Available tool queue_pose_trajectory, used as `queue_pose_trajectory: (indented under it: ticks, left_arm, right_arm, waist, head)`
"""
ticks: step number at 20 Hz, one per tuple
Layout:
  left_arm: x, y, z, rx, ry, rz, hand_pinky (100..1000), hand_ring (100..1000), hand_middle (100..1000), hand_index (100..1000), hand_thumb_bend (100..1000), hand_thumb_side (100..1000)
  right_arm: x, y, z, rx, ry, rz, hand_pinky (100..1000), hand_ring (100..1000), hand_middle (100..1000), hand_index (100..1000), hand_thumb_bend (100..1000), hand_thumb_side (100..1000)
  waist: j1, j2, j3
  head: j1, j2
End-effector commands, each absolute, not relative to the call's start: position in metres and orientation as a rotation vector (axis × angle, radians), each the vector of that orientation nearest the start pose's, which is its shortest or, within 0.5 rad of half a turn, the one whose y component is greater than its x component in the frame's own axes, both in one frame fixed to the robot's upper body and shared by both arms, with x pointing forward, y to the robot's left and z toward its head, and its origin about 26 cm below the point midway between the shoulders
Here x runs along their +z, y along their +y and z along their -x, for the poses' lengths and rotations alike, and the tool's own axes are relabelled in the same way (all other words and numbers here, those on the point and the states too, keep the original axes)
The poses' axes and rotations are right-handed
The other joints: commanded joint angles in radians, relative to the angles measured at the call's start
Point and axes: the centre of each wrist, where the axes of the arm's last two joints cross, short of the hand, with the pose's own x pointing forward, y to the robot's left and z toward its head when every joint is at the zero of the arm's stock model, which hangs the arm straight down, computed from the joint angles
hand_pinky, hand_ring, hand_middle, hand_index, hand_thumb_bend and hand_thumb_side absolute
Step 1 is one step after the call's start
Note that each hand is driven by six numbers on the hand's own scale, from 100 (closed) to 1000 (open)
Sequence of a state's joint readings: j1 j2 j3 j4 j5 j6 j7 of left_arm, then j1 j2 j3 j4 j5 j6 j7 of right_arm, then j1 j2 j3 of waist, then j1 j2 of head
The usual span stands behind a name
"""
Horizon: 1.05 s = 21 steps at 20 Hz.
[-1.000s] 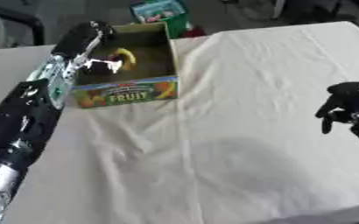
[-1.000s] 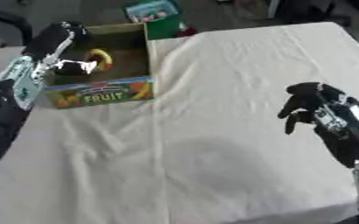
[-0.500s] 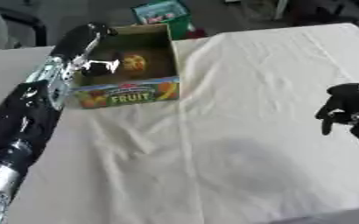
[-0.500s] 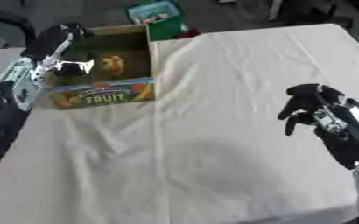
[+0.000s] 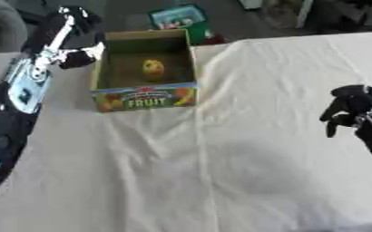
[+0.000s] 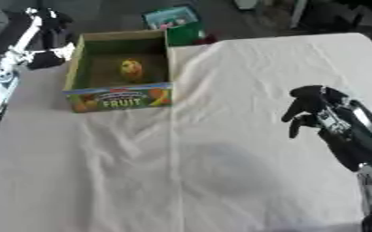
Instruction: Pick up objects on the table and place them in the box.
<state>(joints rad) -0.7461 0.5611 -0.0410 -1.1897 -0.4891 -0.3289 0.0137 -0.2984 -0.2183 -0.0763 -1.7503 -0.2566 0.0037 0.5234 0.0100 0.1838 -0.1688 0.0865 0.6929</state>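
A cardboard box [image 5: 145, 97] with "FRUIT" printed on its front wall stands at the far left of the table. A yellow fruit [image 5: 152, 69] lies inside it, near the middle. My left hand [image 5: 80, 56] hovers just outside the box's left wall, fingers relaxed and holding nothing, with the arm running up from the lower left. My right hand [image 6: 310, 105] hangs above the cloth at the right side, far from the box, with its fingers loosely bent downward and nothing in them.
A creased white cloth [image 5: 245, 136] covers the table. A green bin stands on the floor beyond the box. Dark furniture stands past the far edge.
My left hand was over the box with the yellow fruit; the fruit now lies in the box and the hand has drawn back to the left. The right hand has stayed put.
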Motion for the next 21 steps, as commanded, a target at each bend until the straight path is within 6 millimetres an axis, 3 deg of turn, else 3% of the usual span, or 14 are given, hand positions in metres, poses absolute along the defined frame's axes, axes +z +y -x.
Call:
queue_pose_trajectory:
  ticks: [1,4,9,14,21]
  left_arm:
    - [0.236,0.342,-0.406,-0.851,-2.209,-0.737,508,554,541,723,100,306]
    - [0.220,0.340,-0.374,-0.707,-2.266,-0.566,495,541,525,709,100,400]
    - [0.195,0.328,-0.340,-0.537,-2.267,-0.358,487,533,515,700,100,487]
    - [0.163,0.317,-0.327,-0.423,-2.195,-0.234,482,530,511,696,100,608]
    - [0.137,0.305,-0.322,-0.334,-2.116,-0.115,478,526,506,708,100,695]
  right_arm:
    - [0.144,-0.279,-0.333,0.554,-2.006,-0.404,383,565,521,735,100,513]
    - [0.144,-0.281,-0.333,0.543,-2.011,-0.398,383,565,521,735,100,513]
    - [0.144,-0.281,-0.332,0.537,-2.014,-0.396,383,566,521,735,100,515]
    - [0.144,-0.282,-0.332,0.530,-2.016,-0.392,384,566,520,735,100,518]
    - [0.145,-0.282,-0.332,0.520,-2.018,-0.389,384,566,520,735,100,523]
  waist:
    - [-0.003,-0.019,0.013]
    - [-0.007,-0.017,0.032]
    - [-0.012,-0.012,0.051]
    - [-0.015,-0.008,0.070]
    - [-0.014,-0.003,0.083]
  head:
    - [-0.012,0.009]
    - [-0.020,0.012]
    - [-0.023,0.011]
    - [-0.021,0.012]
    - [-0.024,0.016]
